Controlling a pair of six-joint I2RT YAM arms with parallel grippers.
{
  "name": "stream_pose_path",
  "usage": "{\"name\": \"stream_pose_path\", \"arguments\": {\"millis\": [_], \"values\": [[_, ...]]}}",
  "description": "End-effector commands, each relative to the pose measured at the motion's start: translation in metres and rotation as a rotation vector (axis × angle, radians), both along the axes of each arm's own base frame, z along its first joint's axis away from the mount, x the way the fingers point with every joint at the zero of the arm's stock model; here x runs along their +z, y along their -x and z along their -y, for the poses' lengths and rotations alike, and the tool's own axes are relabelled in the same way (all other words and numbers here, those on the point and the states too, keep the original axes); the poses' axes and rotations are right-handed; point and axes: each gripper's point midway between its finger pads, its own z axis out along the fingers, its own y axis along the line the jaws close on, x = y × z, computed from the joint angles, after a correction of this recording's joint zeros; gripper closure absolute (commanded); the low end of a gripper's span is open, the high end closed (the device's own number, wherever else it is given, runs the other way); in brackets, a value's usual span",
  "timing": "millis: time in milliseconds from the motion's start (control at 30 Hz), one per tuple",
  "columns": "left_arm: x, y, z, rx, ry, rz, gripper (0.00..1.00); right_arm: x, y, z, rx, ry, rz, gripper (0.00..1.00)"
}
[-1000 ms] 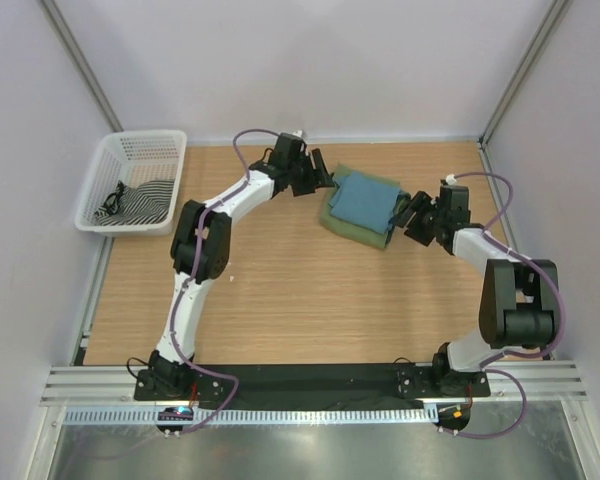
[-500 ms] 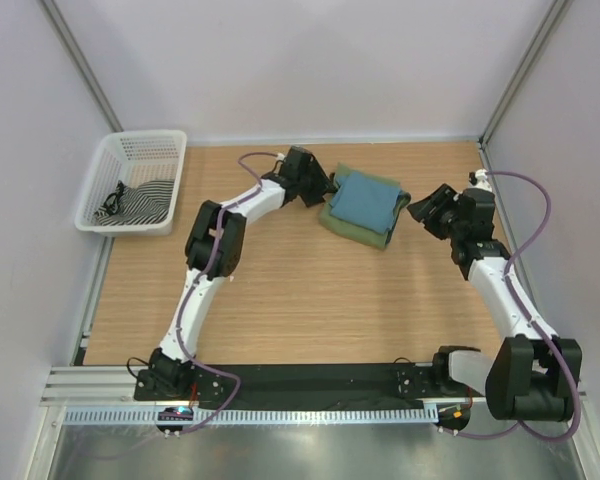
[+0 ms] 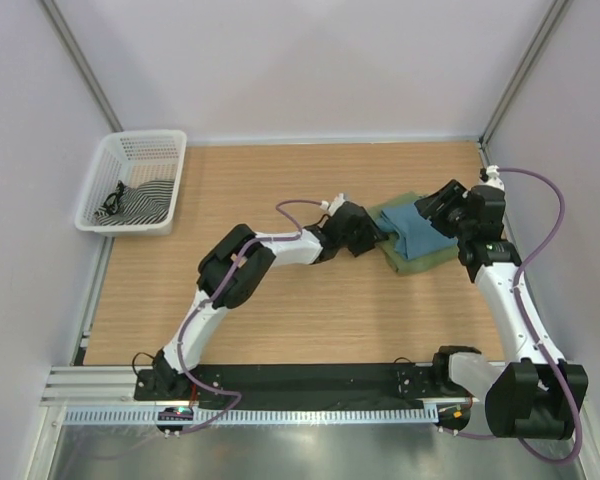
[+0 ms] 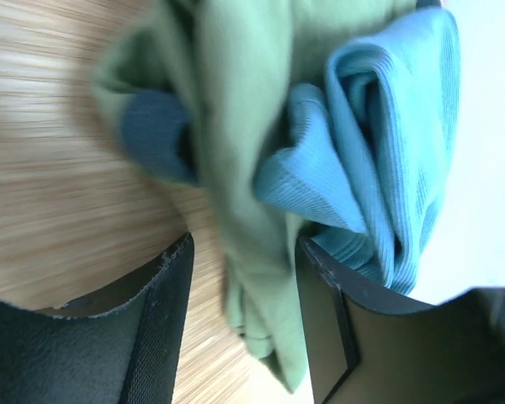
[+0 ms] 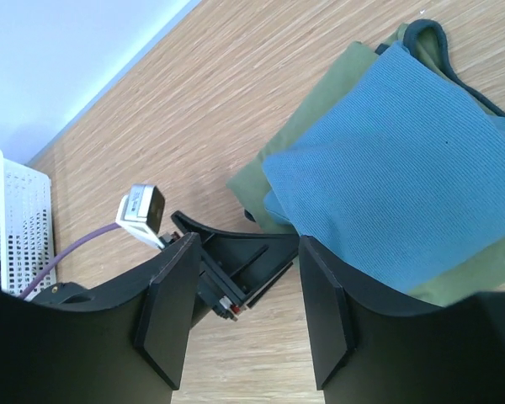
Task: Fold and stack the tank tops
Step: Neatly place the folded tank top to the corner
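My left tool [image 4: 244, 248] is straddling an edge of the olive-green tank top [image 4: 236, 126], jaws apart. My right tool [image 5: 246, 248] is hovering wide above the teal-blue tank top [image 5: 404, 168] on the white-walled wooden bench [image 3: 280, 180].

From my left wrist the worktop [image 4: 42, 168] at 9 o'clock is a blur, and the olive tank top [image 4: 244, 126] runs off at 12 o'clock. My right wrist's view cuts it and the teal tank top [image 5: 404, 168] off at 3 o'clock.
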Motion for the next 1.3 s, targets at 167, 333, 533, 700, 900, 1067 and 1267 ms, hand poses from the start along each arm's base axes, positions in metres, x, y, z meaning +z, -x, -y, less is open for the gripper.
{"name": "stream_pose_path", "arguments": {"millis": [167, 333, 533, 700, 900, 1067, 1267], "values": [[0.056, -0.019, -0.081, 0.127, -0.101, 0.138, 0.44, 0.023, 0.001, 0.002, 0.023, 0.043, 0.043, 0.31], [0.058, 0.013, -0.136, 0.090, -0.244, 0.209, 0.43, 0.024, 0.011, -0.005, 0.082, 0.068, 0.067, 0.12], [0.091, 0.055, -0.195, -0.006, -0.399, 0.363, 0.34, 0.016, 0.042, -0.004, 0.120, 0.139, 0.048, 0.00], [0.118, 0.087, -0.257, 0.061, -0.461, 0.463, 0.17, 0.028, 0.075, -0.011, 0.127, 0.126, 0.158, 0.00], [0.114, 0.119, -0.320, 0.148, -0.536, 0.502, 0.00, 0.005, 0.098, -0.008, 0.099, 0.132, 0.187, 0.00], [0.108, 0.139, -0.333, 0.091, -0.522, 0.589, 0.00, -0.012, 0.100, -0.017, 0.120, 0.074, 0.216, 0.00], [0.095, 0.148, -0.353, 0.097, -0.554, 0.666, 0.00, -0.054, 0.095, -0.021, 0.143, 0.056, 0.160, 0.00]]}}
